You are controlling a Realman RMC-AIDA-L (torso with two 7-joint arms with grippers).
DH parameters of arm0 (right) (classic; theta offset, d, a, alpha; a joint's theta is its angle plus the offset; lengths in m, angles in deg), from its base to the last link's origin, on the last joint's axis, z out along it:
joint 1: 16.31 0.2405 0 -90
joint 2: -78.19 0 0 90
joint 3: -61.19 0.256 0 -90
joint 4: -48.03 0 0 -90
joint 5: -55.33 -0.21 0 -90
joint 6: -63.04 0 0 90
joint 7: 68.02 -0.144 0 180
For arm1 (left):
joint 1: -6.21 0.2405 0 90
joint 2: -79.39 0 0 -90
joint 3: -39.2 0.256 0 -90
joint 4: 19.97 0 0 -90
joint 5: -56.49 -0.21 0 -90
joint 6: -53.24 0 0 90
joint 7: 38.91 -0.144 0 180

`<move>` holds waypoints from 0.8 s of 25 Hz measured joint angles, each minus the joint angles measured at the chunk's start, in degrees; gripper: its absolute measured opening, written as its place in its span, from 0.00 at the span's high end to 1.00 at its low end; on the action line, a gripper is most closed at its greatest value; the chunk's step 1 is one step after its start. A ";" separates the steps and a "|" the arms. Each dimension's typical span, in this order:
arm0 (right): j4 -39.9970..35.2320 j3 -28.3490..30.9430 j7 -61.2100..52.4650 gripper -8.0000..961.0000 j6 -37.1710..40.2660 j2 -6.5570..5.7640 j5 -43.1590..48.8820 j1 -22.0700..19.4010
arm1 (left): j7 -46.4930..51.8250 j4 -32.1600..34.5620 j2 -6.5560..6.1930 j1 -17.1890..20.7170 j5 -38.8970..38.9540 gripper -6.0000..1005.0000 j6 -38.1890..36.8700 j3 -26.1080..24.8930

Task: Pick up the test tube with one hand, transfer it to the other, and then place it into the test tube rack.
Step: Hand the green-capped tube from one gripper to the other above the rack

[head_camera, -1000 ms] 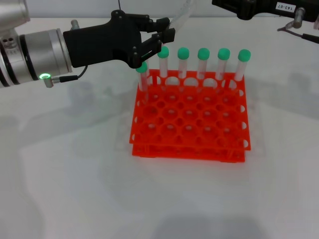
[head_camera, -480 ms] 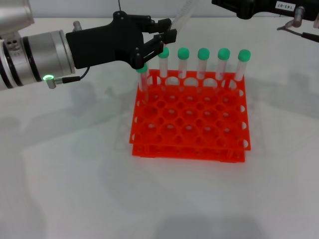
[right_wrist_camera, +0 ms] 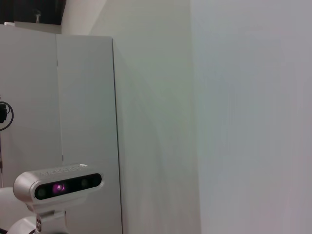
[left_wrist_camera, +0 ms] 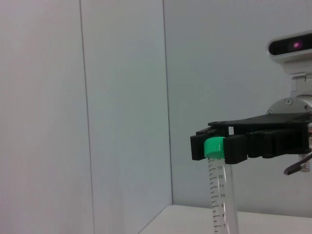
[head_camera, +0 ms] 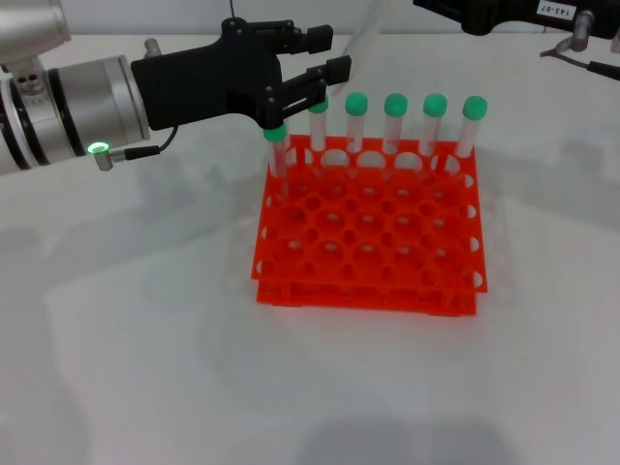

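The test tube (head_camera: pixel 356 41) is a clear tube slanting up past the top edge of the head view, where its cap is hidden. The left wrist view shows its green cap (left_wrist_camera: pixel 214 147) and clear body (left_wrist_camera: pixel 222 195). My right gripper (left_wrist_camera: pixel 215 147), the labelled black one, is shut on that cap; its body (head_camera: pixel 484 17) is at the top right. My left gripper (head_camera: pixel 323 53), unlabelled with a green wrist light, is closed on the tube's lower end, above the rack's back left corner. The orange-red test tube rack (head_camera: pixel 368 232) stands at the middle of the table.
Several green-capped tubes (head_camera: pixel 394 121) stand upright along the rack's back row, and one (head_camera: pixel 277 150) stands at its left edge just below my left gripper. The white table (head_camera: pixel 145 320) stretches around the rack.
My left gripper's fingers are still closed on the tube, and the arm has shifted slightly right and up. The right gripper and rack have not moved.
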 joint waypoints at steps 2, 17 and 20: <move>0.00 0.02 0.06 0.70 0.00 0.00 0.00 0.00 | 0.03 -0.16 0.00 0.00 0.00 0.70 0.01 0.00; -0.46 0.02 0.09 0.71 0.00 0.00 -0.01 -0.42 | 5.85 0.51 -0.24 0.53 -0.64 0.19 -0.32 0.00; -0.54 0.03 -0.03 0.71 0.00 0.00 -0.01 -0.70 | 8.50 3.36 -0.33 2.06 -0.84 0.11 -0.77 0.23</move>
